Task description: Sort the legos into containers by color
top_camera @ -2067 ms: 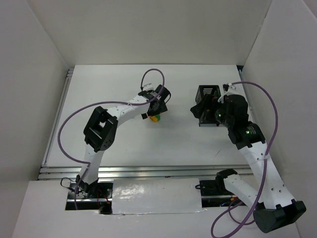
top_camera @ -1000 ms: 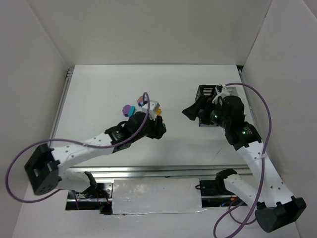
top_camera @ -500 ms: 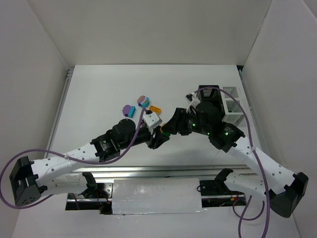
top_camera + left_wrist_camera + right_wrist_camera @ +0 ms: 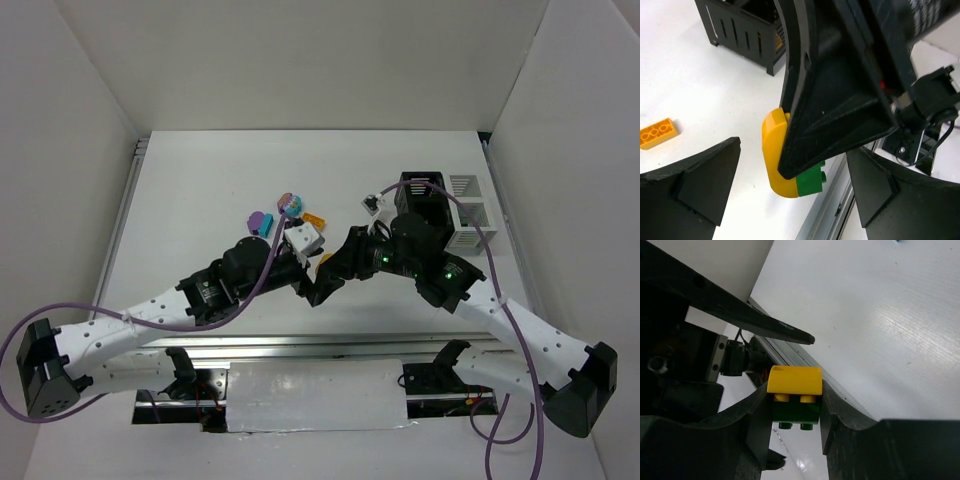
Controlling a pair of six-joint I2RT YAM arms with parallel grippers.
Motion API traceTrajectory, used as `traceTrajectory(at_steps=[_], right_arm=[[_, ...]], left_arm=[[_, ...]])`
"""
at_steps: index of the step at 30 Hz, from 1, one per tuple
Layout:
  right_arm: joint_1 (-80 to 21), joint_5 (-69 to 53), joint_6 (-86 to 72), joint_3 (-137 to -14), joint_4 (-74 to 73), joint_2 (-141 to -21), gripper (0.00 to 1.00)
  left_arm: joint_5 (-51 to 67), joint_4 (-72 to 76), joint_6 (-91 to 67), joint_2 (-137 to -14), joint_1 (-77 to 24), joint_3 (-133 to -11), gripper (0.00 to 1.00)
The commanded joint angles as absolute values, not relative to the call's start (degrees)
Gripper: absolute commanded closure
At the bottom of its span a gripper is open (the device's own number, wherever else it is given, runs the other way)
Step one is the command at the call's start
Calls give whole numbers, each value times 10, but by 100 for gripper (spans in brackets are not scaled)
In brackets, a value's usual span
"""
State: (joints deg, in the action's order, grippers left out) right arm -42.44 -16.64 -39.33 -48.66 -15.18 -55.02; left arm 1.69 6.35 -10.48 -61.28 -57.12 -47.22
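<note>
A yellow and green lego pair (image 4: pixel 794 390) hangs above the table's front part, with my right gripper (image 4: pixel 794 410) shut on it. My left gripper (image 4: pixel 792 175) stands open around that same pair (image 4: pixel 777 170), its fingers (image 4: pixel 695 185) well apart from it. From above, both grippers meet near the front middle, the right gripper (image 4: pixel 329 264) beside the left gripper (image 4: pixel 303 268). Purple and teal legos (image 4: pixel 260 222), a round purple one (image 4: pixel 288 204) and an orange brick (image 4: pixel 313 220) lie on the table. The containers stand at the back right: a black bin (image 4: pixel 420 190) and one white bin (image 4: pixel 466 186).
The aluminium rail (image 4: pixel 300 345) at the table's near edge runs just below the grippers. White walls enclose the table on three sides. The orange brick (image 4: pixel 657 133) and the black bin (image 4: pixel 742 30) show behind the left fingers.
My left gripper has opened and let go of the yellow and green pair. My right gripper has come over from the bins and shut on that pair.
</note>
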Motion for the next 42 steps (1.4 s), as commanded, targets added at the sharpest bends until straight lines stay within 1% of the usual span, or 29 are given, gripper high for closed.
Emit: traceTrajectory(at_steps=[1, 3, 4, 6, 7, 9, 11, 14, 16, 18, 20, 22, 25, 29, 30, 32, 33, 37, 39, 40, 41, 42], right_arm=[[-405, -222, -306, -471, -68, -528, 100], [-383, -237, -264, -460, -53, -513, 100], [-357, -306, -253, -445, -34, -507, 100], [-324, -380, -224, -430, -2, -489, 100], [-290, -477, -214, -414, 3, -484, 100], [-268, -571, -181, -402, 32, -472, 100], [-258, -662, -160, -398, 42, -462, 100], [-259, -742, -178, -394, 103, -461, 100], [-259, -751, -203, -390, 126, -458, 100], [-264, -760, -228, -382, 179, -454, 100], [-270, -759, -252, -386, 193, -447, 100], [-281, -752, -231, -396, 172, -443, 100], [-298, -737, -186, -424, 96, -452, 100], [-318, -711, -163, -429, 74, -463, 100], [-320, -696, -161, -428, 75, -461, 100], [-323, -679, -150, -430, 61, -459, 100], [-323, -665, -149, -430, 58, -458, 100], [-325, -656, -138, -439, 36, -463, 100], [-326, -657, -136, -442, 33, -467, 100], [-326, -657, -143, -442, 36, -469, 99], [-325, -661, -146, -441, 40, -470, 96], [-326, -665, -149, -439, 43, -470, 88]], left_arm=[[3, 56, -127, -587, -574, -517, 1], [3, 10, -145, -582, -574, -536, 0], [3, -2, -157, -576, -574, -547, 0], [3, -53, -167, -563, -573, -558, 0], [31, -64, -172, -560, -573, -565, 0], [71, -89, -173, -552, -572, -573, 2], [140, -103, -167, -548, -572, -584, 4], [205, -115, -164, -547, -572, -593, 5], [228, -113, -167, -550, -572, -594, 6], [236, -105, -171, -559, -572, -591, 7], [244, -95, -177, -570, -572, -585, 12], [250, -84, -181, -577, -572, -584, 15], [250, -66, -189, -587, -572, -584, 16], [253, -58, -197, -600, -572, -601, 17], [253, -59, -198, -604, -572, -604, 22], [257, -65, -198, -611, -572, -612, 26], [259, -65, -199, -611, -571, -612, 31], [255, -63, -200, -607, -571, -606, 36], [255, -62, -200, -608, -571, -605, 48], [257, -61, -198, -609, -571, -605, 57], [259, -59, -197, -610, -571, -604, 74], [264, -56, -195, -609, -571, -603, 83]])
